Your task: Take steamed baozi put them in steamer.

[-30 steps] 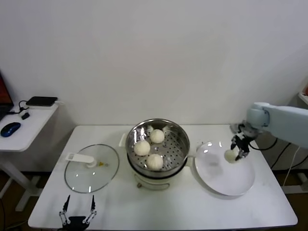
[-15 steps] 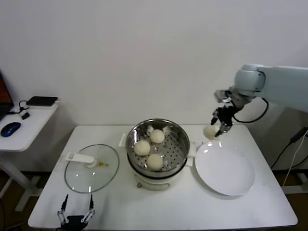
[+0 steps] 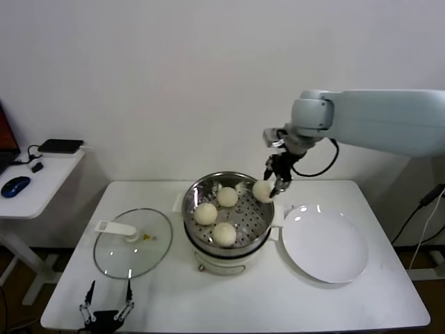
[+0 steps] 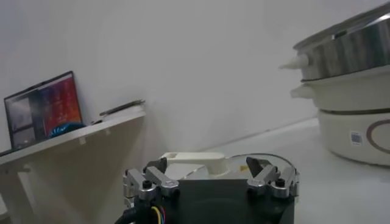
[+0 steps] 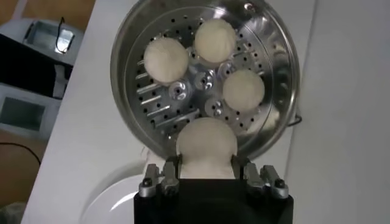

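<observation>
My right gripper (image 3: 274,184) is shut on an off-white baozi (image 3: 263,191) and holds it above the right rim of the steel steamer (image 3: 259,224). In the right wrist view the held baozi (image 5: 206,146) sits between the fingers (image 5: 171,170), over the steamer's edge (image 5: 277,61). Three more baozi (image 3: 223,233) lie on the perforated floor, also seen in the right wrist view (image 5: 165,59). My left gripper (image 3: 108,311) is open and parked low at the table's front left, near the lid; it also shows in the left wrist view (image 4: 210,176).
A flat glass lid with a white handle (image 3: 132,242) lies left of the steamer. A round white plate (image 3: 325,245) lies to its right. A side desk with a mouse (image 3: 15,186) stands at far left. The cream pot base (image 4: 356,131) shows in the left wrist view.
My right gripper has carried the baozi up from the white plate and leftward to above the steamer's right rim. The left arm has not moved.
</observation>
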Available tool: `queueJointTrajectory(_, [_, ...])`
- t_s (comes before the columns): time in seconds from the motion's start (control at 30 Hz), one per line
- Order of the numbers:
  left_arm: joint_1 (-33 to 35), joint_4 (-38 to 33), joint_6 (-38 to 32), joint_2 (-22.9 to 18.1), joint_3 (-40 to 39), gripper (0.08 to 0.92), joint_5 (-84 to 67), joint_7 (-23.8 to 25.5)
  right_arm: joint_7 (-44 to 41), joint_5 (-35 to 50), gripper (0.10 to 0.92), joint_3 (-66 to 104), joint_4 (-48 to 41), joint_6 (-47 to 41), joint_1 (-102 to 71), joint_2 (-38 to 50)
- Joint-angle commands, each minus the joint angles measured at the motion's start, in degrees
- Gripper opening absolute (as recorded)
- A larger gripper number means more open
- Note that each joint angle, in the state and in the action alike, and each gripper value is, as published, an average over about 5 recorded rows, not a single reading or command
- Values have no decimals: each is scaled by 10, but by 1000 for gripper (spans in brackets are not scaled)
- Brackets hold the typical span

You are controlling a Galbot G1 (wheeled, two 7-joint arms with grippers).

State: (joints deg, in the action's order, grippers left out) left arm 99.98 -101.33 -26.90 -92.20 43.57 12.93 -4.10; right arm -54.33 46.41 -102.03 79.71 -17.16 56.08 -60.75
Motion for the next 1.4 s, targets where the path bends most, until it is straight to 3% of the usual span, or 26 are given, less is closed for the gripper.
queueJointTrajectory(0.03, [1,3,-1,-28,1,823,-2,0,40,-31,572,30,-14,-21,-97,-33])
queueJointTrajectory(0.8, [-3,6,-2,-28,-1,823,-2,-1,69,-52,590,67,-36,-26,-156,-32])
queueJointTrajectory(1.1, [1,-1,-1,-28,-1,823,-3,-1,67,47,805,65,-26,-21,-62,13])
queueJointTrajectory(1.2, [2,-3,-1,-28,-1,823,-4,-1,122,66,820,83,-1,-17,-42,59])
queueJointTrajectory(1.4, [2,-4,-2,-28,-4,823,-3,0,316,67,823,185,63,18,-113,172])
